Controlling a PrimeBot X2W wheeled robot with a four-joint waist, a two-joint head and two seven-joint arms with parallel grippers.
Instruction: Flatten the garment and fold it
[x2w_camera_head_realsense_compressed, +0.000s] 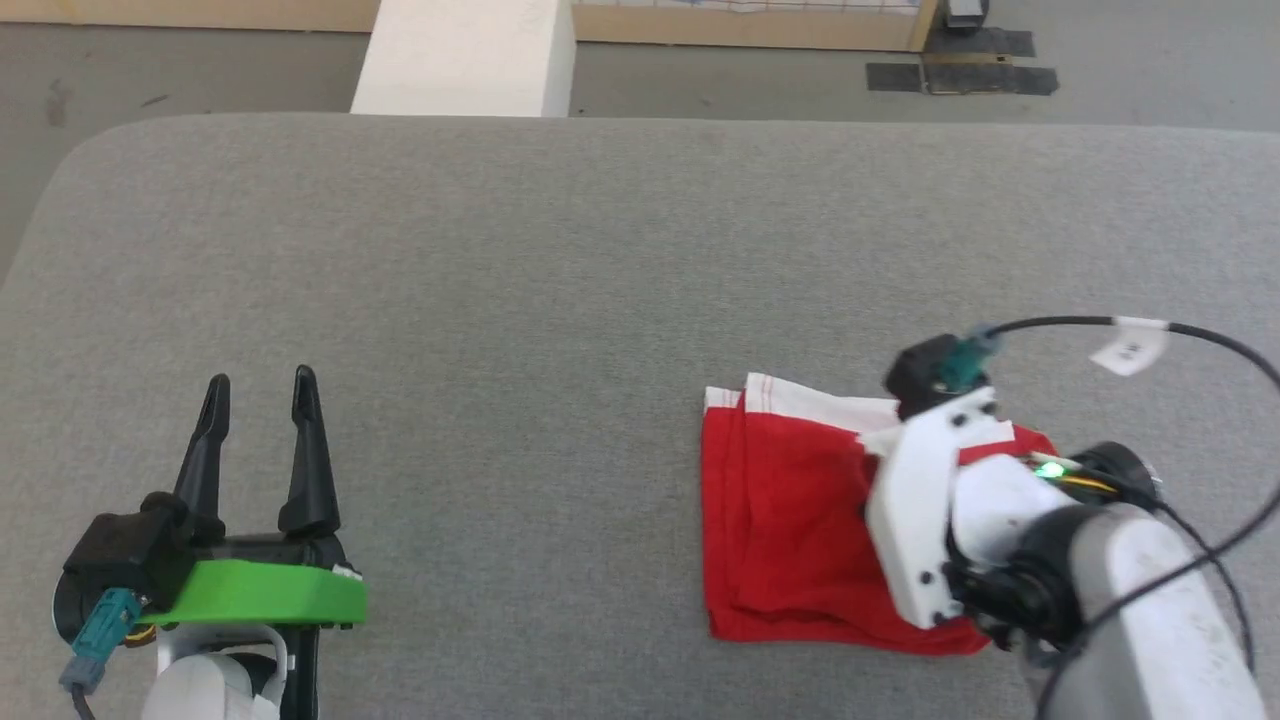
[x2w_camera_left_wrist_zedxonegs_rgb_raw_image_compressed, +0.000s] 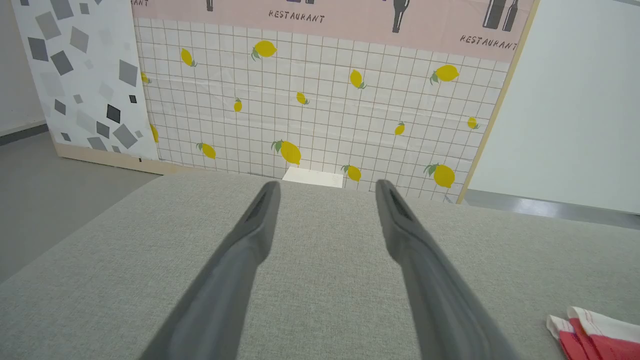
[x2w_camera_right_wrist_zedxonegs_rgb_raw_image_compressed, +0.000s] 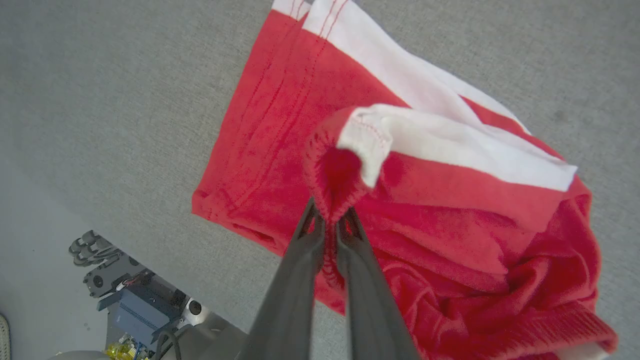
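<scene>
The garment (x2w_camera_head_realsense_compressed: 780, 520), bright red with white bands, lies partly folded at the right of the grey table (x2w_camera_head_realsense_compressed: 520, 280). In the right wrist view my right gripper (x2w_camera_right_wrist_zedxonegs_rgb_raw_image_compressed: 330, 217) is shut on a raised fold of the garment (x2w_camera_right_wrist_zedxonegs_rgb_raw_image_compressed: 280, 125), pinching a red edge that ends in a white band. In the head view the right arm's wrist covers the garment's right side. My left gripper (x2w_camera_head_realsense_compressed: 260, 385) stands open at the lower left, well apart from the cloth, with nothing between its fingers. A corner of the garment (x2w_camera_left_wrist_zedxonegs_rgb_raw_image_compressed: 595, 332) shows at the left wrist view's lower right, beside my left gripper (x2w_camera_left_wrist_zedxonegs_rgb_raw_image_compressed: 325, 187).
A white block (x2w_camera_head_realsense_compressed: 465, 55) stands beyond the table's far edge. A tiled wall panel with lemons (x2w_camera_left_wrist_zedxonegs_rgb_raw_image_compressed: 320, 100) rises behind it. Grey floor surrounds the table, and robot base parts (x2w_camera_right_wrist_zedxonegs_rgb_raw_image_compressed: 135, 300) show below its near edge. A black cable (x2w_camera_head_realsense_compressed: 1200, 340) loops over the right arm.
</scene>
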